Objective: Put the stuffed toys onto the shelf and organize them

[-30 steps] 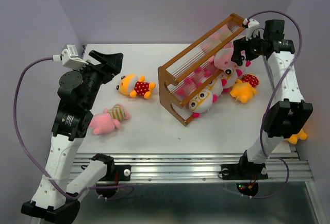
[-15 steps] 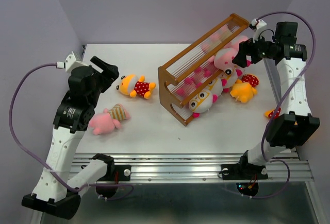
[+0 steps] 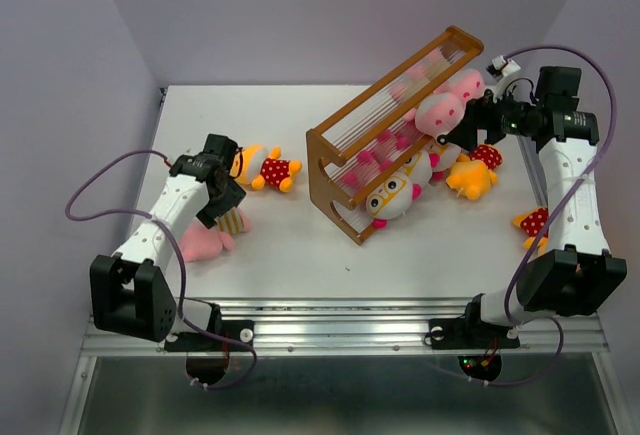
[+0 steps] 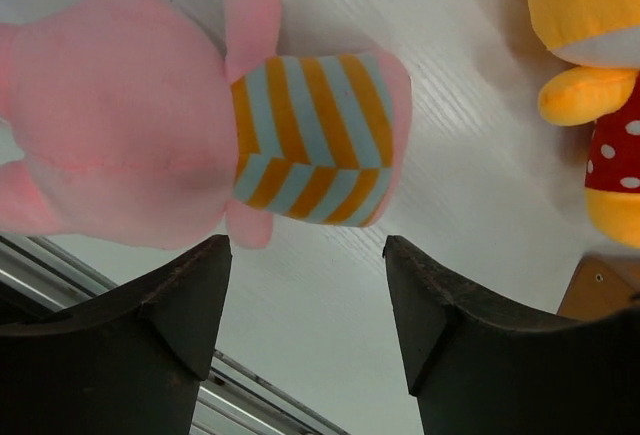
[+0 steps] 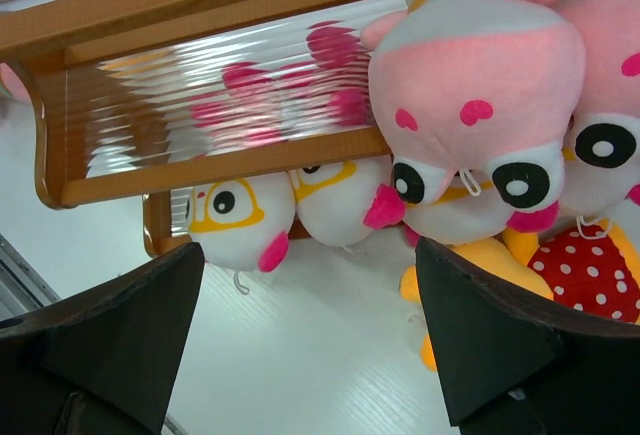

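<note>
My left gripper (image 4: 305,250) hangs over the pink toy in the striped shirt (image 4: 140,145), its fingers (image 4: 130,325) spread with nothing between them. The toy lies flat on the table (image 3: 300,255) at the near left, its shirt just beyond the fingertips. To take it well, I judge I should reach forward until the striped middle sits squarely between the fingers, come down to the table and close across the soft body rather than a leg or an ear, since a limb would let it swing and slip. The front rail (image 3: 350,307) runs close to this toy, so I would lift straight up before swinging. The yellow toy in red dots (image 3: 265,169) lies just beyond, apart from it, and I would avoid nudging it. Nothing lies on the table between there and the shelf (image 3: 338,205), a fair lane for the carry. My right gripper (image 5: 310,250) is likewise spread and empty, close to another pink toy (image 5: 480,65) at the shelf's upper tier, with white-faced toys in glasses (image 5: 235,217) heaped below. That side is crowded and the wall (image 3: 610,55) is near, so only small moves there.
</note>
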